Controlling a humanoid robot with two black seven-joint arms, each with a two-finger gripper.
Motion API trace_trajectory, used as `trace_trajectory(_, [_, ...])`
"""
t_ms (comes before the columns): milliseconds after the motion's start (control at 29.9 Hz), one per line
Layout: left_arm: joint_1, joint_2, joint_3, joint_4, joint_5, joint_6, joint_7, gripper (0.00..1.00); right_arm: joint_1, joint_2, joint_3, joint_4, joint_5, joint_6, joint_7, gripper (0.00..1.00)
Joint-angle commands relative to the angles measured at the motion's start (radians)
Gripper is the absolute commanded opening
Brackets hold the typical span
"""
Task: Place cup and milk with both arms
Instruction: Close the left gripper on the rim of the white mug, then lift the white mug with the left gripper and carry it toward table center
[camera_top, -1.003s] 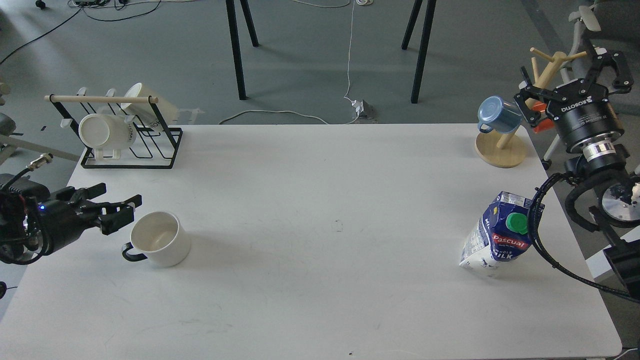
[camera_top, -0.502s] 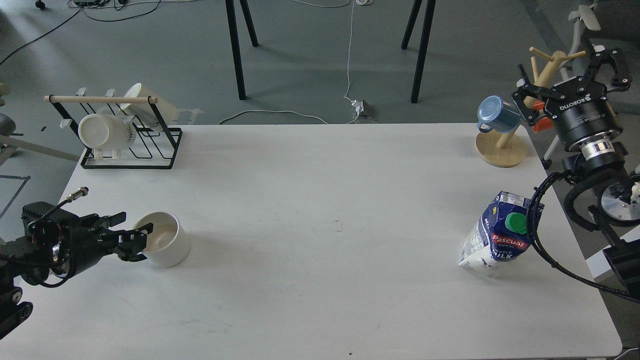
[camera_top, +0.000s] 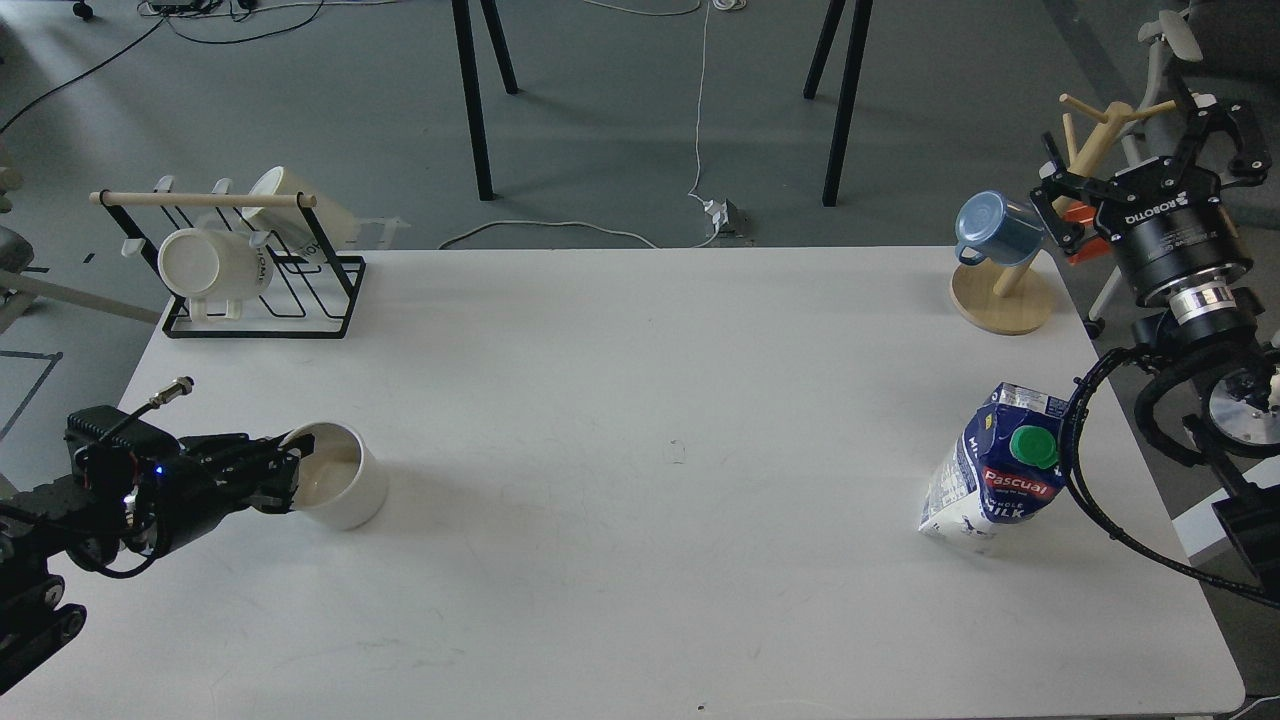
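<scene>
1. The white cup stands upright near the left edge of the counter, mouth up, and I can see its pale inside.
2. My left claw is at the cup's left rim, its dark fingers closed on the near-left wall, so it is pinching the cup.
3. The milk carton stands near the right edge of the counter, well apart from the cup; it is blue and white with a green cap and a red band, and it leans to the right.
4. My right claw is raised beyond the far right corner of the counter, fingers spread wide, gripping nothing and well apart from the carton.
5. A black cable from my right arm loops down just beside the carton's right side; I cannot tell if it touches.
6. At the far right corner, a wooden mug tree carries a blue mug.
7. At the far left corner, a black wire rack with a wooden bar holds 2 cream mugs lying on their sides.
</scene>
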Motion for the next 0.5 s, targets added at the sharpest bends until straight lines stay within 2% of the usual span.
trace_trajectory(0, [-0.004, 0.022, -0.006, -0.036, -0.008, -0.013, -0.046, 0.02, -0.005, -0.002, 0.001, 0.0, 0.0, 0.0, 0.0, 0.99])
trace_trajectory(100, [-0.036, 0.069, -0.012, -0.102, -0.013, -0.07, -0.061, 0.02, -0.005, -0.017, 0.003, 0.001, 0.001, 0.0, 0.0, 0.99])
trace_trajectory(234, [-0.188, 0.074, -0.009, -0.21, -0.011, -0.264, -0.049, 0.02, -0.005, -0.043, 0.027, 0.001, 0.001, 0.0, 0.0, 0.99])
trace_trajectory(334, [-0.294, 0.016, -0.003, -0.24, -0.005, -0.373, 0.018, 0.02, -0.005, -0.066, 0.032, 0.001, 0.003, 0.0, 0.0, 0.99])
trace_trajectory(468, [-0.353, -0.198, 0.016, -0.24, 0.085, -0.438, 0.115, 0.03, -0.016, -0.072, 0.043, 0.001, 0.003, 0.0, 0.0, 0.99])
